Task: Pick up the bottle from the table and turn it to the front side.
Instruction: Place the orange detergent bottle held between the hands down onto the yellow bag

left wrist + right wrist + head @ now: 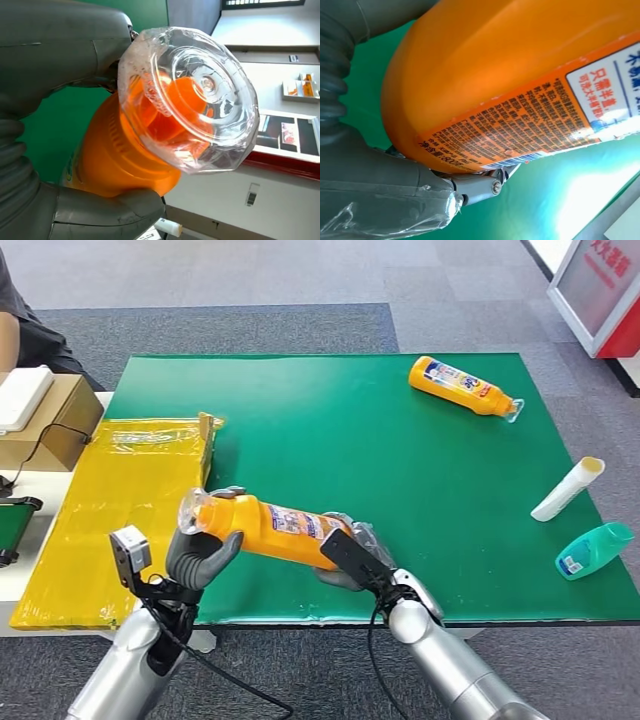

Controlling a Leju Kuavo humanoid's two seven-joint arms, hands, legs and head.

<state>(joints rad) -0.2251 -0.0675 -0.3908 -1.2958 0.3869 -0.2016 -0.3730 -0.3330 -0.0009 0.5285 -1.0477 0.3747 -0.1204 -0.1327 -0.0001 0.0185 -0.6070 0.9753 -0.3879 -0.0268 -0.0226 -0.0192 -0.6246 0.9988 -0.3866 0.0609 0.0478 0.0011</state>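
**Orange bottle held lengthwise between both robot hands at the near desk edge**

The orange bottle [264, 525] lies roughly level in the air just above the near edge of the green desk [340, 430], cap end to the left. The left robot hand [198, 552] pinches it at the neck, thumb and fingers wrapped just behind the clear faceted cap [188, 97]; through that cap an orange inner closure shows. The right robot hand [353, 555] grips the base end, its fingers pressed against the underside of the body below the printed label [531, 130]. Whether the bottle holds any liquid cannot be told.

To the left, a flat yellow bag [113, 510] lies over the near-left part of the desk, and beyond it sits a brown cardboard box [56, 420] with a white object on top; its inside is hidden.

At the right edge lie a teal bottle [595, 549] on its side and, just beyond it, a white tube [567, 488]. At the far right of the green surface a second orange bottle [462, 386] lies on its side, cap pointing right. A person's arm [9, 335] shows at the far left.
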